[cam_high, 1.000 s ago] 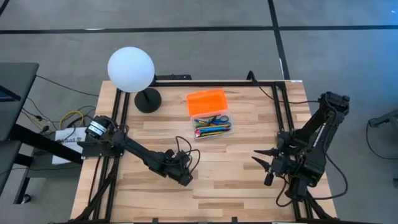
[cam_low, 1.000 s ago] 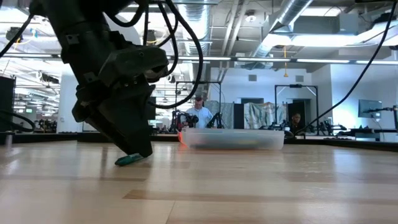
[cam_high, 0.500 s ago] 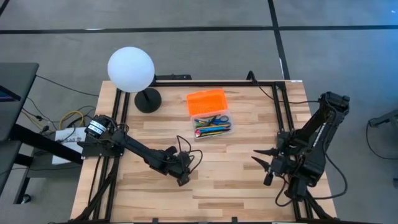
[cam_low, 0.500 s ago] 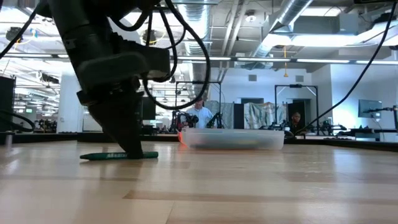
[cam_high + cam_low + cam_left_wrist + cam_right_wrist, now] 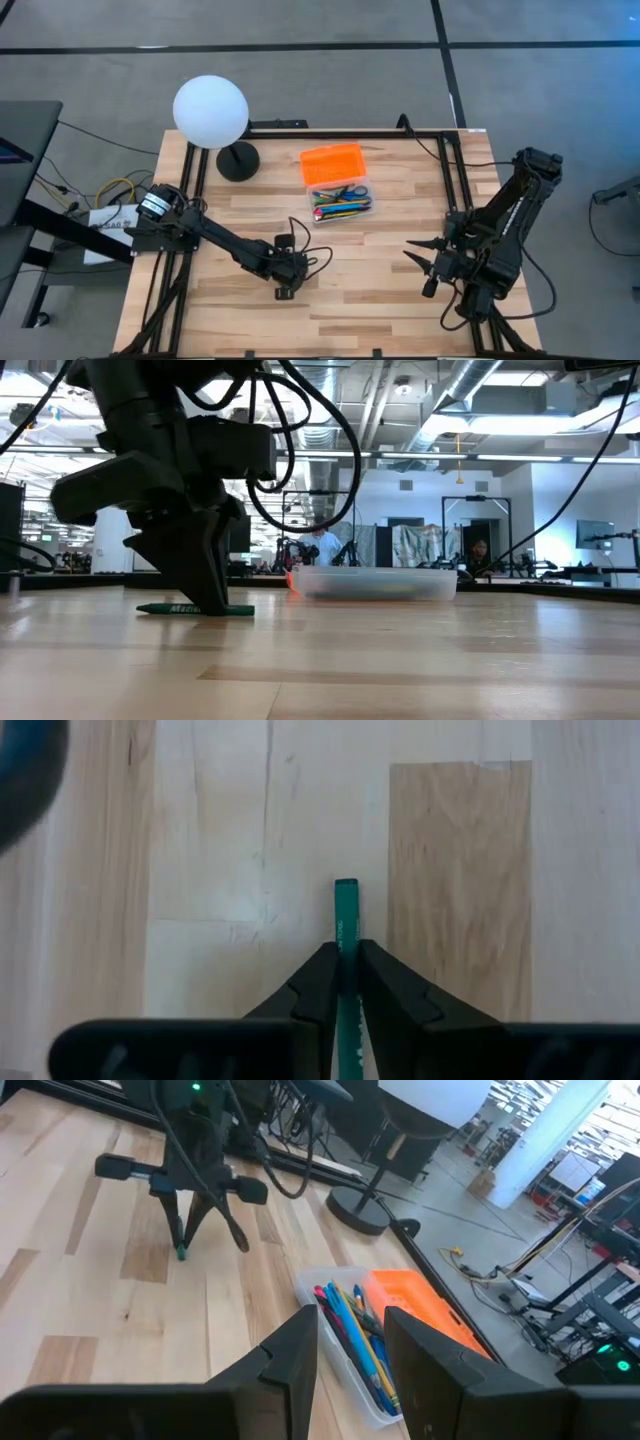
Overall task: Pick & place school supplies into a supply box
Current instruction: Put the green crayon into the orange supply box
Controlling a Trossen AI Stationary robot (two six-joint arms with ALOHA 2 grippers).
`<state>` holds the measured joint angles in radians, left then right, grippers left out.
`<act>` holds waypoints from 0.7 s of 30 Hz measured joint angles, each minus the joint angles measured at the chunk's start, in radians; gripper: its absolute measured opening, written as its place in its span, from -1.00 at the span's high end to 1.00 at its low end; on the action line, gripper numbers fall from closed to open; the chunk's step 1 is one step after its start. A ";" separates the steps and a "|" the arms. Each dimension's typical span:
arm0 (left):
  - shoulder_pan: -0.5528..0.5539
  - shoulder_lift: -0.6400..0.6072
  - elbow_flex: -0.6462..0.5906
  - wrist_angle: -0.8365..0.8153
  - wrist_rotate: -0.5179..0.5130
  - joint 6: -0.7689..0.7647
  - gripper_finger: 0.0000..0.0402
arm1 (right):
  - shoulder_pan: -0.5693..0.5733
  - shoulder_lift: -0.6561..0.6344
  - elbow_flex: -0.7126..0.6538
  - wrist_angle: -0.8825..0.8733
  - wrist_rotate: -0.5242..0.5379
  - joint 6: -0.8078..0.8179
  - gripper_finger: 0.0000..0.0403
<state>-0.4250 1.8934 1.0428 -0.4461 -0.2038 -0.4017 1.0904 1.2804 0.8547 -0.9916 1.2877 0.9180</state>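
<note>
Your left gripper (image 5: pixel 346 982) is pinched shut on a thin green marker (image 5: pixel 346 920) lying flat on the light wooden table (image 5: pixel 380 270), near its front middle. Your right gripper (image 5: pixel 350 1342) hangs half open and empty at the table's right side, and the clear plastic supply box (image 5: pixel 341 202) with its orange lid (image 5: pixel 333 163) sits at the back centre, pens inside.

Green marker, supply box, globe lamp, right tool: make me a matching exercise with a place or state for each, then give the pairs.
1 green marker
2 supply box
3 globe lamp
4 right tool

A holds many pens
B hovers open, holding nothing
C lies flat on the table, pinched by the left tool
D stands at the table's far left corner

Pairs: 1C, 2A, 3D, 4B
</note>
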 joint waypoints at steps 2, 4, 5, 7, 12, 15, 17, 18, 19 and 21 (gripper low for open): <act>0.013 -0.001 0.000 0.000 0.035 -0.028 0.81 | 0.000 0.000 0.000 0.001 0.000 0.000 0.44; 0.031 -0.002 0.001 -0.001 0.072 -0.053 0.82 | 0.000 0.000 0.000 0.002 0.000 0.000 0.44; 0.044 -0.003 0.002 -0.001 0.103 -0.060 0.83 | 0.000 0.000 0.000 0.003 0.000 0.000 0.44; 0.070 -0.005 0.002 0.000 0.161 -0.070 0.84 | 0.000 0.000 0.000 0.007 0.000 0.000 0.44; 0.112 -0.006 0.003 0.000 0.237 -0.056 0.84 | 0.000 0.000 0.000 0.022 -0.010 0.000 0.44; 0.123 -0.006 0.003 0.001 0.240 -0.015 0.85 | 0.000 0.000 0.000 0.025 -0.011 0.000 0.44; 0.123 -0.006 0.003 0.002 0.223 0.032 0.87 | 0.000 0.000 0.000 0.025 -0.014 -0.001 0.44; 0.122 -0.006 0.003 0.003 0.214 0.058 0.89 | 0.000 0.000 0.000 0.025 -0.014 -0.004 0.44; 0.122 -0.006 0.004 0.003 0.208 0.080 0.90 | 0.000 0.000 0.000 0.025 -0.014 -0.006 0.44; 0.124 -0.005 0.014 -0.007 0.191 0.120 0.92 | 0.000 0.000 0.000 0.025 -0.014 -0.007 0.44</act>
<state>-0.3012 1.8888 1.0571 -0.4528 -0.0131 -0.2813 1.0904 1.2808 0.8547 -0.9665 1.2736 0.9110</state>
